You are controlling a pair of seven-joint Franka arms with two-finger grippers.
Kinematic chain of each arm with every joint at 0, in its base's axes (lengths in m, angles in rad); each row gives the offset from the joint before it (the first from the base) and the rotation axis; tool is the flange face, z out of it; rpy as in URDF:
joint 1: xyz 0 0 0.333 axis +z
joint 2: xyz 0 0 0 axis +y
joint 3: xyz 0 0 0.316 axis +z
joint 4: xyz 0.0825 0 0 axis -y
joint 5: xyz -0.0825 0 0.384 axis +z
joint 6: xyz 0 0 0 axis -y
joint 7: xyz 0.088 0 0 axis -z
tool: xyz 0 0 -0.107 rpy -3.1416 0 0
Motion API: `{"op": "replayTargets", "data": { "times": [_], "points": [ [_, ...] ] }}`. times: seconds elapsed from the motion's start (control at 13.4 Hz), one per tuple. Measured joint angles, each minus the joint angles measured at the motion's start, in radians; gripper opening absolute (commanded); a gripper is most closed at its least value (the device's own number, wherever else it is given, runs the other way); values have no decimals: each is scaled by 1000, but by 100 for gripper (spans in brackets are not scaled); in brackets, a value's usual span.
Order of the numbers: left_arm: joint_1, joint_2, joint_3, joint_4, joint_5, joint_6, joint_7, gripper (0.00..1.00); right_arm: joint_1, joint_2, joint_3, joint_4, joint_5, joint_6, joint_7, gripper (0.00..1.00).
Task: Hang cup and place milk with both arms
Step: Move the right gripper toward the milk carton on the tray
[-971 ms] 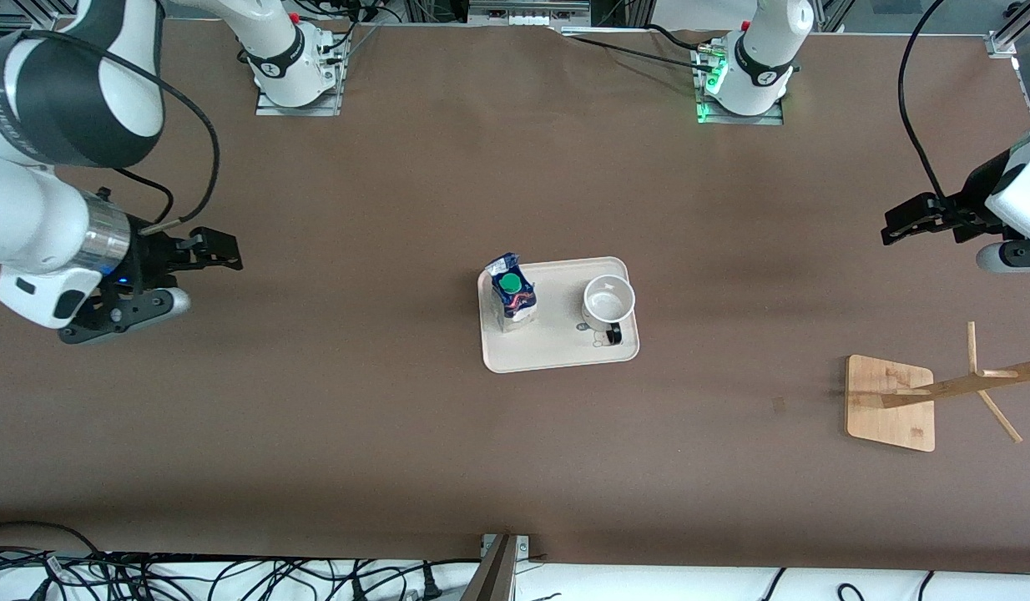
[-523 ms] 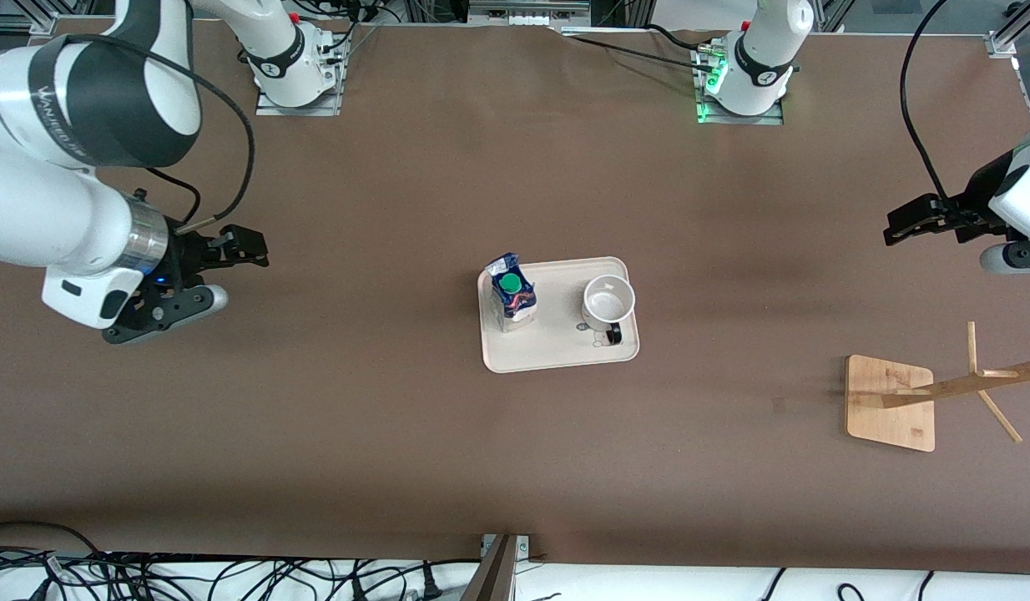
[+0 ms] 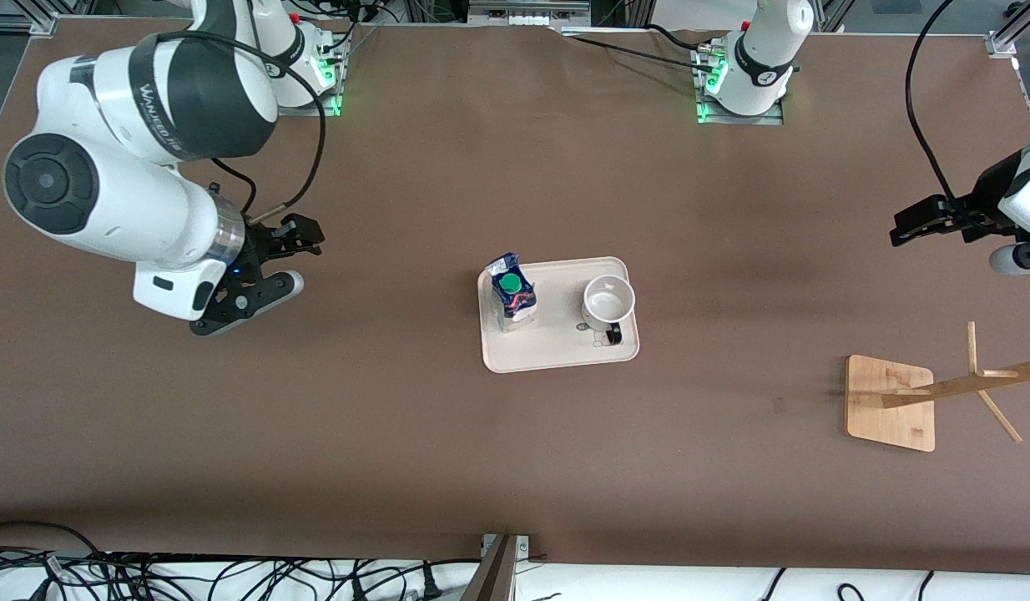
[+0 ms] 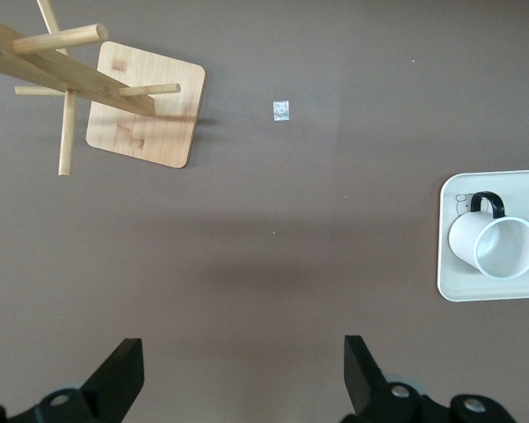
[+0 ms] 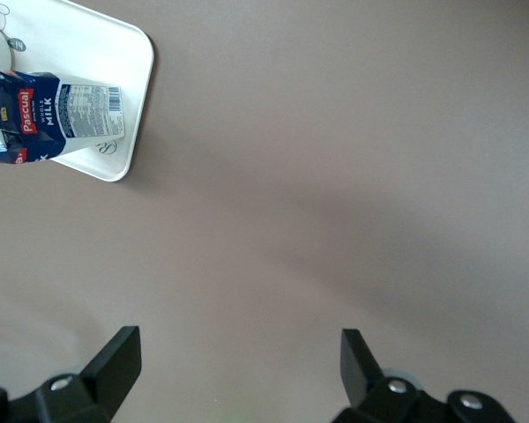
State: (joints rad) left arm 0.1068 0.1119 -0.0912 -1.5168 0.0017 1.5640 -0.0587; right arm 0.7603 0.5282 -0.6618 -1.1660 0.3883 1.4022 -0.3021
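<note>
Brown table; tray [image 3: 557,355] mid-table holds cup [image 3: 608,303] and milk [image 3: 512,294], upright. Left gripper [image 4: 238,374] and right gripper [image 5: 238,370] spread, empty, over bare table. Milk light, crushable: grip flat sides. Cup rigid, slick: pinch wall near handle.

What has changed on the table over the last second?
The right hand has swung over the bare table toward the tray, closing in on the milk; it is open and holds nothing. The left hand has barely shifted, open over its end of the table. The milk and the cup stand on the tray as before, and the wooden rack has not moved.
</note>
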Motion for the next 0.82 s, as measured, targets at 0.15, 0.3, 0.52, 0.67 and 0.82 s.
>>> {"op": "replayTargets", "data": {
  "times": [0.15, 0.3, 0.52, 0.67, 0.82],
  "points": [
    [0, 0, 0, 0, 0, 0, 0, 100, 1, 2, 14, 0, 0, 5, 0, 100],
    [0, 0, 0, 0, 0, 0, 0, 100, 2, 2, 22, 0, 5, 14, 0, 100],
    [0, 0, 0, 0, 0, 0, 0, 100, 2, 11, 23, -1, 36, 24, 0, 100],
    [0, 0, 0, 0, 0, 0, -7, 100, 3, 22, 26, -1, 43, 34, 0, 100],
    [0, 0, 0, 0, 0, 0, -10, 100, 8, 30, 28, -1, 45, 43, 0, 100]
  ]
}}
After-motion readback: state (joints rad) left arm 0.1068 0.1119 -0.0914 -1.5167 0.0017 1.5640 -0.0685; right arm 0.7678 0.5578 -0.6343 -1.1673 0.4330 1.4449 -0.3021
